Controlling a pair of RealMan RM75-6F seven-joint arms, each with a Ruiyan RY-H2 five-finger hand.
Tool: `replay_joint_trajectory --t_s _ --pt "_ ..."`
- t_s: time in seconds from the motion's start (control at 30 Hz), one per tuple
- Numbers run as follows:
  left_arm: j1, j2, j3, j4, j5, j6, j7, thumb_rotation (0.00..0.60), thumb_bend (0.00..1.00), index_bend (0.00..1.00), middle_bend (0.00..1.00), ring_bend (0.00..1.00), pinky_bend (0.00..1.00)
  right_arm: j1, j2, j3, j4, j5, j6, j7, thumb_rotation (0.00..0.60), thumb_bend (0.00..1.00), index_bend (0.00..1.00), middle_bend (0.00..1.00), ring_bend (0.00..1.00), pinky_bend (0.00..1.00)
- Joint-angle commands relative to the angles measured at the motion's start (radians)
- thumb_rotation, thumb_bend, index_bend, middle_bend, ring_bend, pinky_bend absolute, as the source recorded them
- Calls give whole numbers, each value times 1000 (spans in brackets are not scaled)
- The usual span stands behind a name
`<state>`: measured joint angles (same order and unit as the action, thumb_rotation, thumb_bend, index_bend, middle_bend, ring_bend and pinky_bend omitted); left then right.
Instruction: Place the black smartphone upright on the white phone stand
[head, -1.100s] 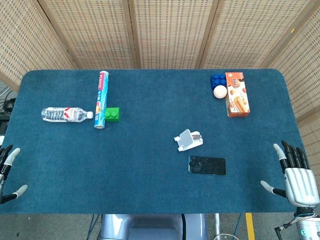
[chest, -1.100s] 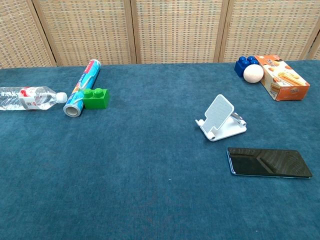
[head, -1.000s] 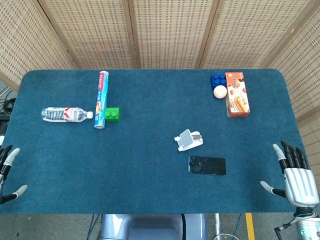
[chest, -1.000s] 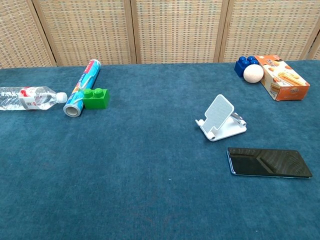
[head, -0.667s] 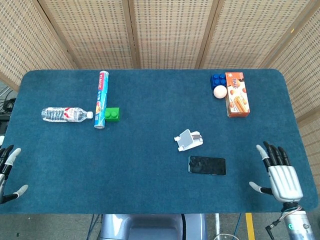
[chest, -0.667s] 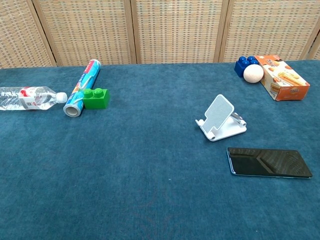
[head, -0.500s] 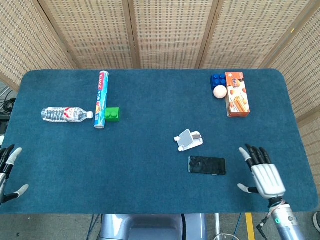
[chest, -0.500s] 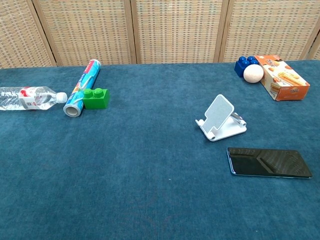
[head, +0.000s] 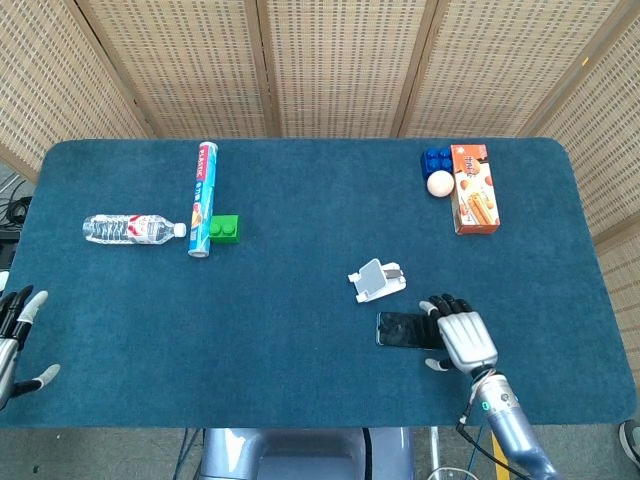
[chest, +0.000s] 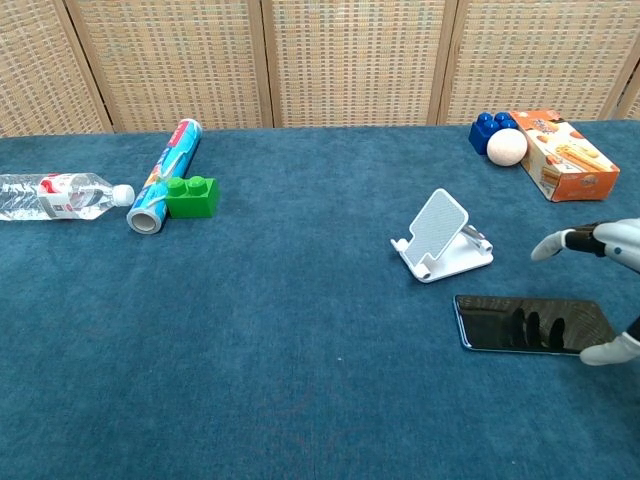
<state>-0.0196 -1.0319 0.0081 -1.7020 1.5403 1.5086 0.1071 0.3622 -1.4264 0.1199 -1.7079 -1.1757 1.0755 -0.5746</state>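
Note:
The black smartphone lies flat on the blue cloth, just in front of the white phone stand, which stands empty. My right hand hovers over the phone's right end with its fingers spread, holding nothing; its fingers reflect in the screen. My left hand shows only at the table's front left edge, fingers apart and empty, far from both objects.
At the back left lie a water bottle, a blue wrap roll and a green brick. At the back right stand a blue brick, a white ball and an orange snack box.
My right hand has swept left from the table's right edge and now sits above the phone's right end. The left hand, phone and stand have stayed put.

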Motion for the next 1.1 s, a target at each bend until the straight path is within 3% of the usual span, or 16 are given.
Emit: replay_joint_trajectory --t_s 0.03,0.63,1.1 --pt "1 0 1 0 2 1 -1 600 0 0 0 0 0 19 -31 7 24 33 -4 -17 600 41 210 204 165 219" --pt "-4 1 0 -2 -8 -6 -1 600 0 0 0 0 0 46 -74 -1 82 86 1 66 600 101 227 247 221 264" --pt "-5 -7 -3 -4 -16 -7 18 600 0 0 0 0 0 58 -130 -25 210 61 -15 146 600 104 251 264 236 264"
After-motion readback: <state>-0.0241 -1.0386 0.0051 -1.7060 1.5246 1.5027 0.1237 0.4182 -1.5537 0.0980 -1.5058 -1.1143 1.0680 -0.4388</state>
